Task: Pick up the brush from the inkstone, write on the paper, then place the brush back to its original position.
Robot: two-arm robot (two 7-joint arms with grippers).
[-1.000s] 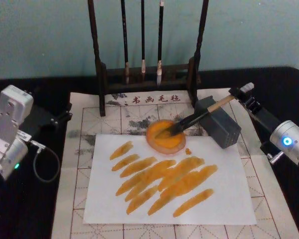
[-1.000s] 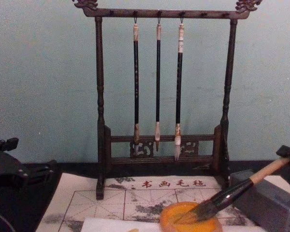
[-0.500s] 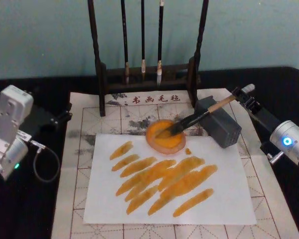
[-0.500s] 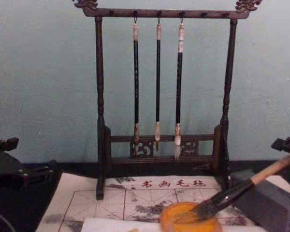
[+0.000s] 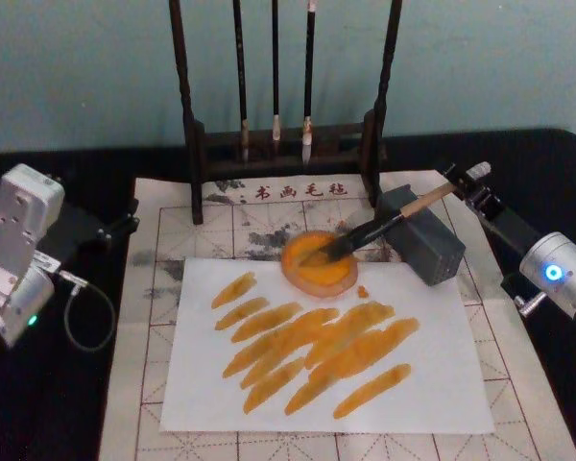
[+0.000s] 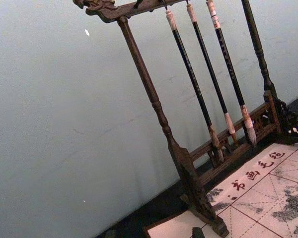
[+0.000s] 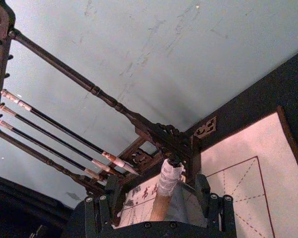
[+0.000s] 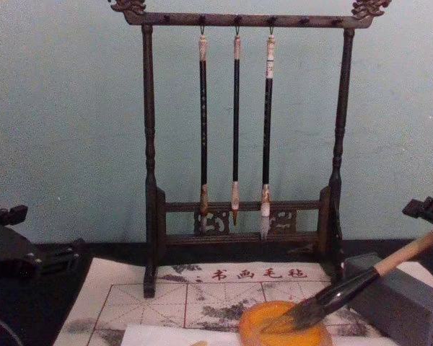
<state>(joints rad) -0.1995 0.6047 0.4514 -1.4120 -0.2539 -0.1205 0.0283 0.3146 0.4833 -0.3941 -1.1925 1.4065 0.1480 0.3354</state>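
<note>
Behind paper [image 5: 442, 384], brush rack [image 8: 238, 144], brush [image 5: 379, 229] on grey block [image 5: 422, 248], right fingers [image 5: 466, 187] open (left [image 5: 125, 223] too).

Head view: high, angled down over the paper [image 5: 326, 355]; brush rack [image 5: 283, 144] at 12 o'clock. Chest view: low, level, close before the same rack [image 8: 238, 130]. Left wrist view tilts up at it from nearby; right wrist view looks up along the brush [image 7: 164, 193] handle toward it.

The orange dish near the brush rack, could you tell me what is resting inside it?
The brush's dark bristle tuft lies in the orange dish, its handle propped on the grey block. The dish floor beneath the tuft is hidden.
</note>
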